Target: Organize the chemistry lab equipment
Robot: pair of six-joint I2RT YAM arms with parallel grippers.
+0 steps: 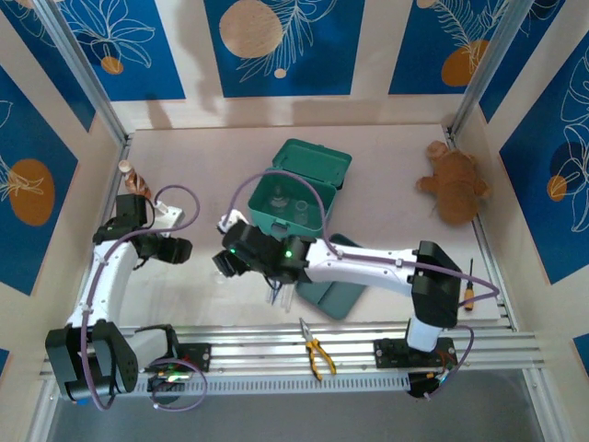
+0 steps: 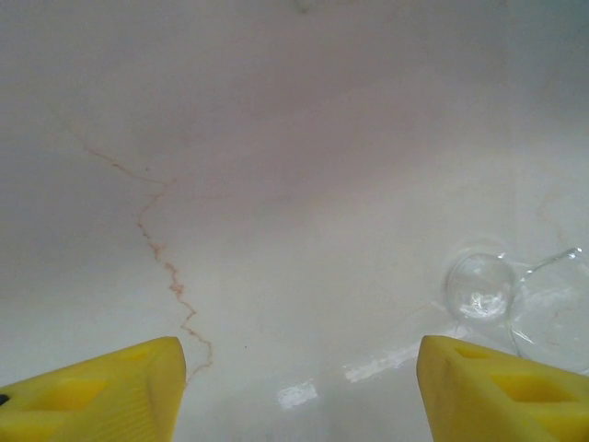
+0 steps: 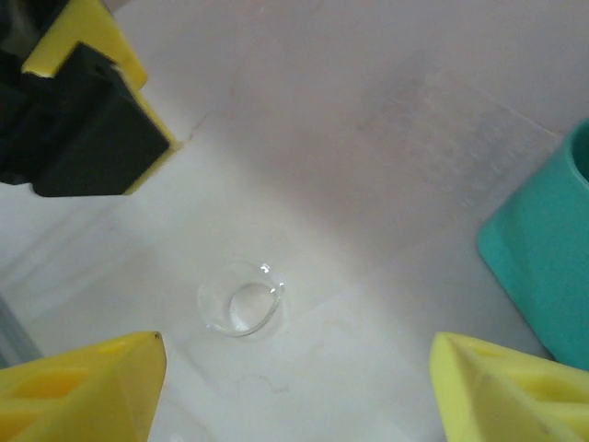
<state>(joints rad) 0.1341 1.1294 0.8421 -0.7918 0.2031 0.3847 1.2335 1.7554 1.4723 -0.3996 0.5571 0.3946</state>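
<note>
A small clear glass flask (image 3: 241, 308) rests on the pale table. My right gripper (image 3: 296, 341) hangs over it, open, with the flask closer to its left finger and touching neither. My left gripper (image 2: 299, 354) is open over bare table, and a clear flask (image 2: 479, 285) lies just beyond its right finger (image 2: 497, 387). In the top view the left gripper (image 1: 175, 249) and right gripper (image 1: 224, 262) face each other closely at left centre. More glass flasks sit inside the open green box (image 1: 299, 189). Clear tubes (image 1: 279, 295) show under the right arm.
A green tray lies flat under the right arm. A brown plush toy (image 1: 456, 184) lies at the far right. Yellow-handled pliers (image 1: 316, 354) rest on the front rail and a screwdriver (image 1: 467, 295) near the right base. A small brown item (image 1: 134, 180) stands at the left wall.
</note>
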